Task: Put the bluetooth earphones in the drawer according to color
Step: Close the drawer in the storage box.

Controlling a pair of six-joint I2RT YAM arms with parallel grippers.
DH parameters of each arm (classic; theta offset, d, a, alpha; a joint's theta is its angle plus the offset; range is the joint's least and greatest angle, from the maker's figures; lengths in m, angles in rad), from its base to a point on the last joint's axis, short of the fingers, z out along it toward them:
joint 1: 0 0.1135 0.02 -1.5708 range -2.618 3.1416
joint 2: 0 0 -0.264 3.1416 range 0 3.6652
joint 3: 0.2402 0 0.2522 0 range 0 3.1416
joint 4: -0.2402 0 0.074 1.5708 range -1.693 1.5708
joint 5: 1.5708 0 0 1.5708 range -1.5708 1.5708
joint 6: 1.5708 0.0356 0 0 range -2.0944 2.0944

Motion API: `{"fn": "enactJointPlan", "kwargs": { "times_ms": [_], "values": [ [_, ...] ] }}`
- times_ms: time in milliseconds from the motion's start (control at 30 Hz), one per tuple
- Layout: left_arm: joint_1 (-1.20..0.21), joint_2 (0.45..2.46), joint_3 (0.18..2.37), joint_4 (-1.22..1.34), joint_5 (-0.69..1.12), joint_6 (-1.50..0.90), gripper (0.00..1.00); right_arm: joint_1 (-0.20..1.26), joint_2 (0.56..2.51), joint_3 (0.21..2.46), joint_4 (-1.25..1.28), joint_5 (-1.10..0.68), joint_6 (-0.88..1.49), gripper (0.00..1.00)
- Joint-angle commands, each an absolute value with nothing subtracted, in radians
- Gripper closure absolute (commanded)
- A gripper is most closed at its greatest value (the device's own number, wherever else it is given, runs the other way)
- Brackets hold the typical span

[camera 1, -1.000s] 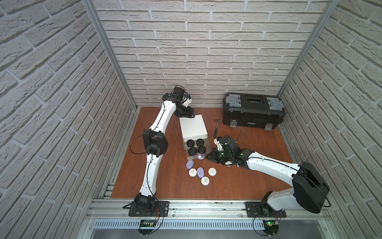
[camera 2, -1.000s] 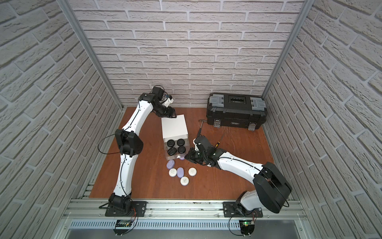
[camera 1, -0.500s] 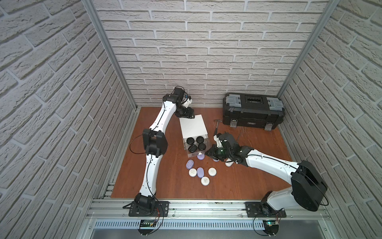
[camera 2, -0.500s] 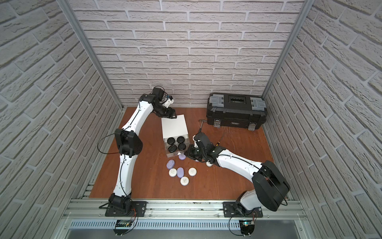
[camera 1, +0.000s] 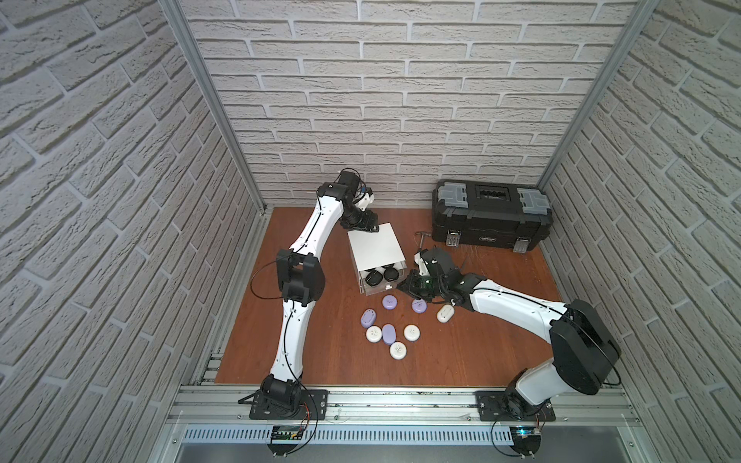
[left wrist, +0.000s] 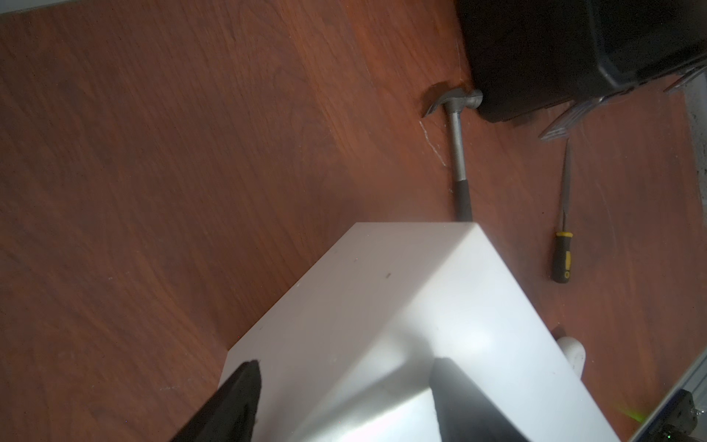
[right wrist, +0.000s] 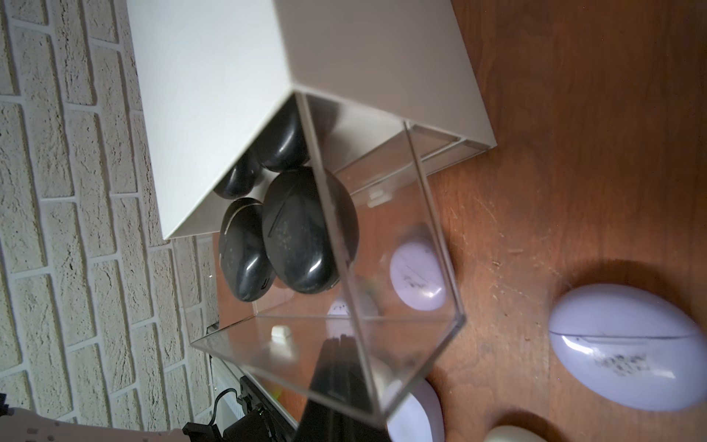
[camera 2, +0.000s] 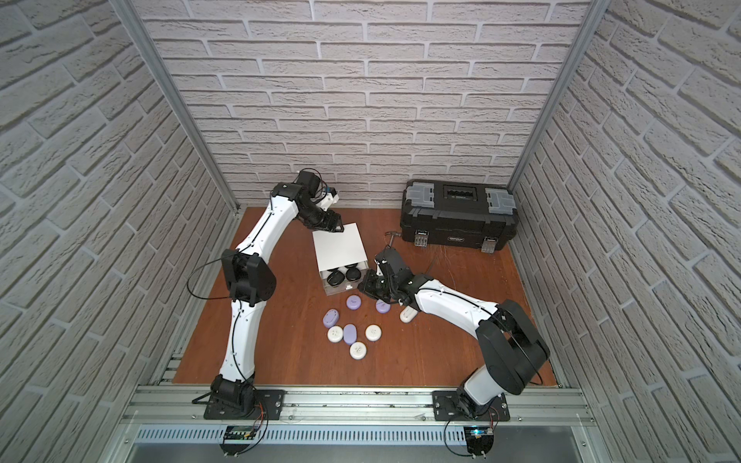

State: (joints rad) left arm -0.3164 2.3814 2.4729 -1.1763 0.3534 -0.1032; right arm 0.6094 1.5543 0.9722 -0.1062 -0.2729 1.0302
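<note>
The right gripper (right wrist: 338, 346) is closed, empty, and its joined tips press on the clear front of the top drawer (right wrist: 401, 344). The drawer stands partway out of the white cabinet (camera 1: 375, 248) with the black earphone cases (right wrist: 306, 233) inside. The step in hand looks like sliding that drawer home. The push should go straight along the drawer's line and land near the middle of the front, by the little pull, since an off-centre shove would likely skew it. The left gripper (left wrist: 346, 363) sits at the cabinet's rear top corner with its jaws spread to either side (whether it actually pinches, I cannot tell). It should brace there so the light cabinet does not skid back. One black case seems to ride up on its neighbour, so go slowly in case it catches under the cabinet top. The lavender cases (camera 1: 389, 302) and white cases (camera 1: 412, 332) lie loose on the table just in front, one lavender close by the gripper, so stay clear of them.
</note>
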Motion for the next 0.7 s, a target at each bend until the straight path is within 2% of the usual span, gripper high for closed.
{"fn": "enactJointPlan", "kwargs": {
  "times_ms": [0, 667],
  "values": [
    [-0.344, 2.361, 2.434, -1.290, 0.371, -0.098, 0.26, 0.601, 1.576, 1.013, -0.035, -0.258, 1.010, 0.97],
    [-0.347, 2.309, 2.356, -1.261, 0.363, -0.099, 0.25, 0.595, 1.662, 1.094, 0.000, -0.241, 1.026, 0.97]
  ]
}}
